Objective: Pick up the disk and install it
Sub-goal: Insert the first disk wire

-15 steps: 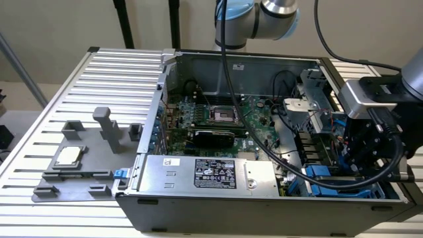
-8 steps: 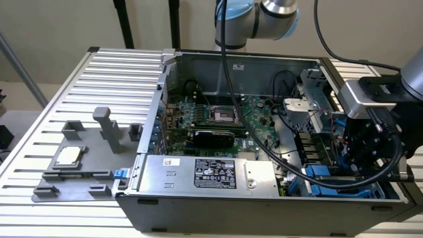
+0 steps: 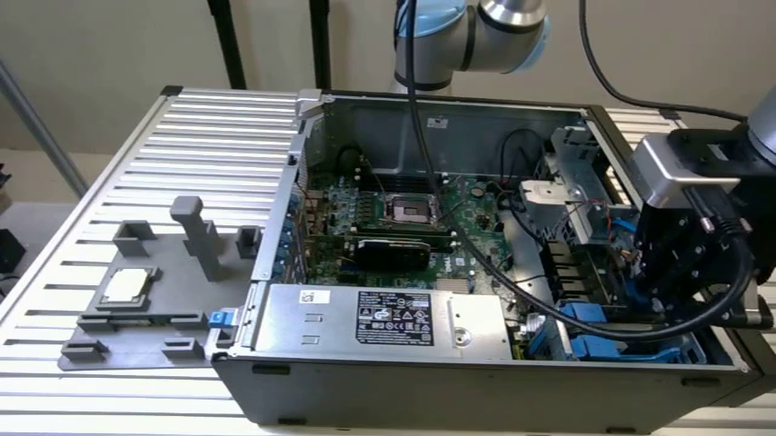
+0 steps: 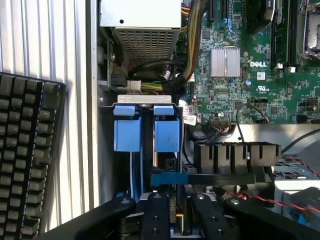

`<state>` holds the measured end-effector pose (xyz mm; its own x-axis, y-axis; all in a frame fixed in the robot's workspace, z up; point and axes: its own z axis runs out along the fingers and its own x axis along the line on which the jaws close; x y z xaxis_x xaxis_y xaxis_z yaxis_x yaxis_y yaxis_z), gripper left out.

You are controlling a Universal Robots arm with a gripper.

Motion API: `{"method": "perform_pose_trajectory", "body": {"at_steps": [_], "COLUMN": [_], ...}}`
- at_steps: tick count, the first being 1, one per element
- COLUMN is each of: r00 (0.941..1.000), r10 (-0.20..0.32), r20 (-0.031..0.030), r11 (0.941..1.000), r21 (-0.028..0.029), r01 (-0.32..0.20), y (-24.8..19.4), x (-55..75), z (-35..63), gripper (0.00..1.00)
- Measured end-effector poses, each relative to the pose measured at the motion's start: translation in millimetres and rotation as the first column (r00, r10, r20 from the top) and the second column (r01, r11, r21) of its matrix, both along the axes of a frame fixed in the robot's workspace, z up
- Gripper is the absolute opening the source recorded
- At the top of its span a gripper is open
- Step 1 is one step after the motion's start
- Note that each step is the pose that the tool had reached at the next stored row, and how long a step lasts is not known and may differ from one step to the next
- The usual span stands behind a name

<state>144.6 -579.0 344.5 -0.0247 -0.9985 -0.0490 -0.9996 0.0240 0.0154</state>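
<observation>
My black gripper [image 3: 674, 272] hangs low inside the open computer case [image 3: 401, 391], at its corner on the exterior view's right, over the blue drive cages [image 3: 602, 345]. In the wrist view the gripper [image 4: 177, 222] sits directly over a thin upright edge, apparently the disk [image 4: 174, 216], which stands down in a slot beside two blue cage tabs [image 4: 166, 134]. Most of the disk is hidden by the bay and by the gripper. A short blue piece [image 4: 169, 178] lies across the slot just ahead of the gripper.
The motherboard [image 3: 401, 209] and the silver power supply [image 3: 376, 318] fill the case, with a thick black cable [image 3: 533, 300] running above it to the gripper. A grey fixture with a small square chip [image 3: 126, 286] lies on the slatted table. A black keyboard [image 4: 25, 155] lies beside the case.
</observation>
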Motion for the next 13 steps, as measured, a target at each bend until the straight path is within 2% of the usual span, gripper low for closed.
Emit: {"method": "perform_pose_trajectory", "body": {"at_steps": [11,13], "r00": [1.0,1.0], "r10": [0.0,0.0], "r20": [-0.0005,-0.0005], "r11": [1.0,1.0], "r21": [0.0002,0.0002], "r01": [0.0,0.0], "y": [0.0,0.0], "x": [0.0,0.0], "z": [49.8,53.8], "gripper": [0.25,0.25]}}
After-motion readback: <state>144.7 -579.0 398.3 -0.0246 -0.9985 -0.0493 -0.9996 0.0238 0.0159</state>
